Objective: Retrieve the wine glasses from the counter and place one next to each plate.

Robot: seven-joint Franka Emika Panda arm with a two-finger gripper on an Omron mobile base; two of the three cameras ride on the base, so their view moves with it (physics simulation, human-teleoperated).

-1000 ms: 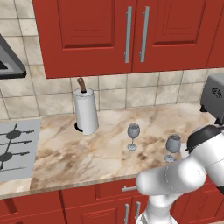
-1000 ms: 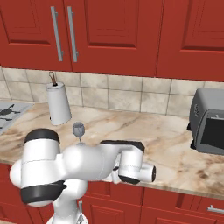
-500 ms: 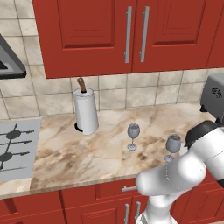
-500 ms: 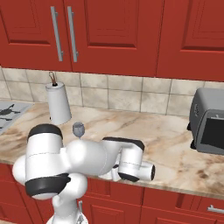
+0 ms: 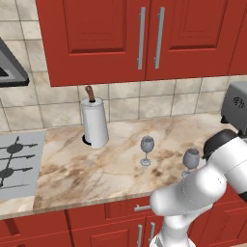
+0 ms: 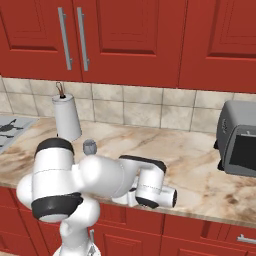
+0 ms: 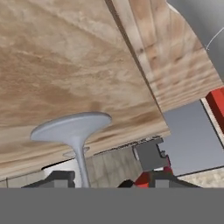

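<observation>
While we worked at the front edge of the beige marbled stone counter, the nearer translucent grey-blue wine glass stood there; we could not tell how wide the gripper stood or whether it held anything. Closing squarely on the thin stem seemed best.

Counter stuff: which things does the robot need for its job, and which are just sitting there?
Needed:
- nearer wine glass, by the arm
- other wine glass
- counter they stand on

Just sitting there:
- paper towel roll
- toaster oven
- hob
</observation>
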